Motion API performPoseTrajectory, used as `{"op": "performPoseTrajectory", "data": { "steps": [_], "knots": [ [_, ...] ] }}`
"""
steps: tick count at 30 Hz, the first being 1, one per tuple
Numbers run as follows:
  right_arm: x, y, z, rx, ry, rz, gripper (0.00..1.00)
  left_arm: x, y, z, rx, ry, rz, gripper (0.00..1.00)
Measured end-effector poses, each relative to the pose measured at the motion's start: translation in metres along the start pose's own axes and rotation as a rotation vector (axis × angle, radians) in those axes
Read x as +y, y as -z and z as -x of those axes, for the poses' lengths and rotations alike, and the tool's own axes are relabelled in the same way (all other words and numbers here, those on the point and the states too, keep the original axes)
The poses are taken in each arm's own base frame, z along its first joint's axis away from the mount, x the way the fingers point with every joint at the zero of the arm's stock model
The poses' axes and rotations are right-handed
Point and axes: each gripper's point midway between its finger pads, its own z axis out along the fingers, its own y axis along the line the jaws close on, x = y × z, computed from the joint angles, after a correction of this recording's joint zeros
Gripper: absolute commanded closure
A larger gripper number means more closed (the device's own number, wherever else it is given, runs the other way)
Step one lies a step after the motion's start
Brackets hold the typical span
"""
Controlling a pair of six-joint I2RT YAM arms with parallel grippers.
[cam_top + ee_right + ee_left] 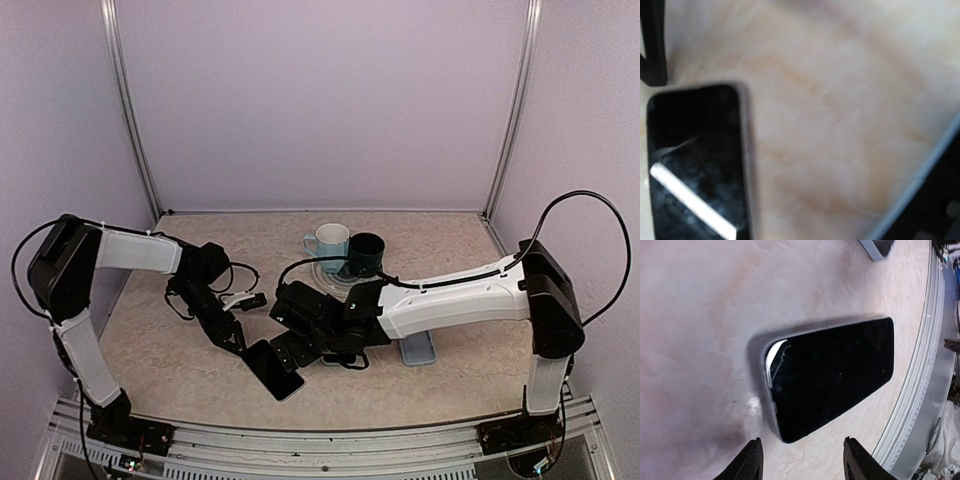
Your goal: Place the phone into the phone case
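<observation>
The phone [273,370], black-screened with a grey rim, lies flat on the table near the front edge. It also shows in the left wrist view [830,377] and the right wrist view [695,165]. My left gripper [802,465] is open and empty, with its fingertips [749,462] just short of the phone's near end; in the top view it [240,343] is left of the phone. My right gripper [292,350] hovers right beside the phone; its fingers do not show in the right wrist view. The pale blue phone case [418,348] lies partly under my right arm, and the corner of another, dark-faced thing shows in the left wrist view [876,247].
A light blue mug [328,242] and a dark green mug [366,252] stand behind my right arm. The metal rail [300,440] runs along the table's front edge, close to the phone. A dark bar [652,40] stands at the right wrist view's top left.
</observation>
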Motion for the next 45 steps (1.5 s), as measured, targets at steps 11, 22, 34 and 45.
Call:
{"op": "performPoseTrajectory", "data": {
  "steps": [11, 22, 34, 45],
  "knots": [
    [0.023, 0.068, 0.074, -0.386, 0.047, 0.226, 0.01, 0.032, 0.111, 0.053, -0.394, 0.012, 0.248, 0.05],
    [0.077, 0.044, 0.108, -0.235, 0.083, 0.159, 0.01, 0.063, 0.169, 0.054, -0.495, 0.052, 0.492, 0.01],
    [0.069, -0.036, -0.005, 0.179, 0.199, 0.015, 0.01, 0.083, 0.174, 0.026, -0.398, 0.140, 0.624, 0.01],
    [0.078, -0.053, -0.029, 0.291, 0.097, 0.066, 0.01, 0.041, 0.157, 0.049, -0.390, 0.009, 0.595, 0.01]
  ]
}}
